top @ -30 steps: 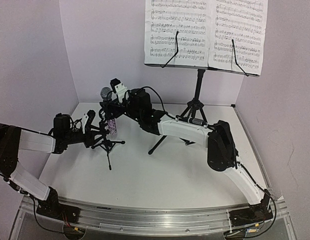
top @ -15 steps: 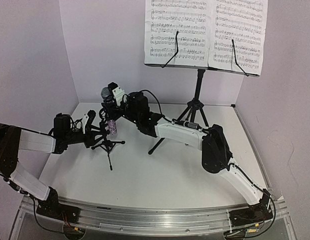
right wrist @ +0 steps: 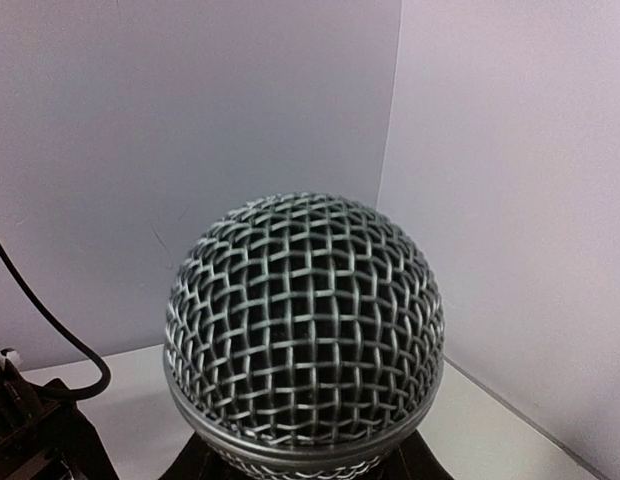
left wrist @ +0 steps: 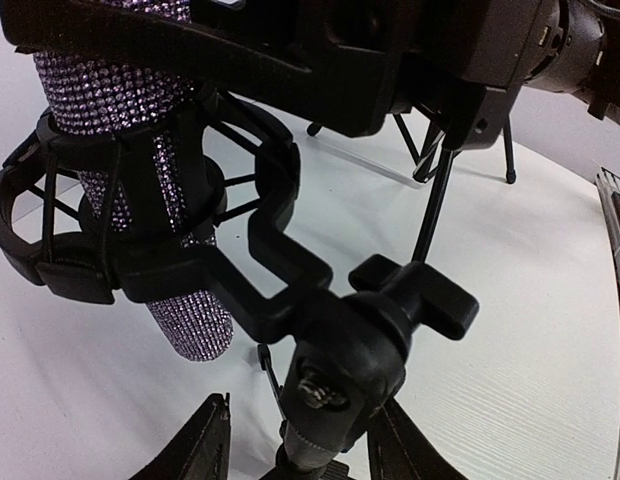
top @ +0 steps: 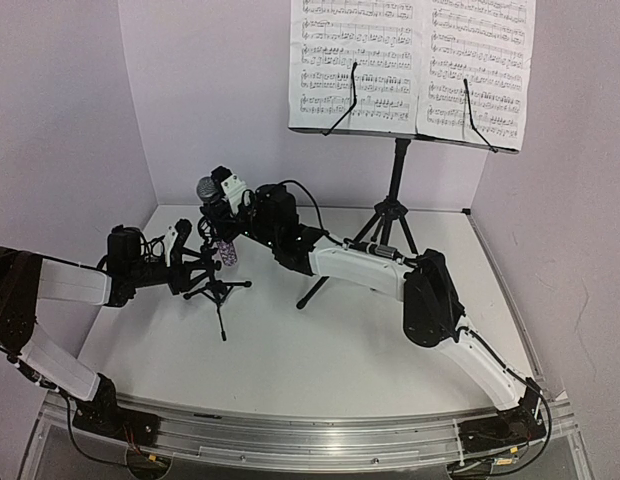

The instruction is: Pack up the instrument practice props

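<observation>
Fingers of the right gripper [top: 217, 206] look clamped just under the mesh head of the microphone [left wrist: 120, 95], which fills the right wrist view. The left gripper [left wrist: 302, 428] has its fingers apart on either side of the mic stand's stem, and we cannot tell whether they press on it lower down. Across the tabletop [top: 340, 350], the tall music stand [top: 397, 180] rises right of the middle of the far edge, its tripod feet spread toward the centre. The sheet-music pages [top: 410, 65] rest on its desk, high above everything else. The small mic stand [top: 218, 292] stands near the far left corner, and the microphone sits upright in its cradle [left wrist: 50, 235], glittery body down through the ring. We judge the step in hand to be freeing the microphone from the stand, with the taller props not yet touched. The next move calls for a straight pull along the microphone's own axis, while the left gripper steadies the stem so the light tripod does not come up with it. Room is tight at that corner, with the walls [top: 190, 100] close behind and to the left. The right arm [top: 360, 262] lies stretched across from the near right corner. We see bare surface toward the near edge, the best place to carry the microphone.
</observation>
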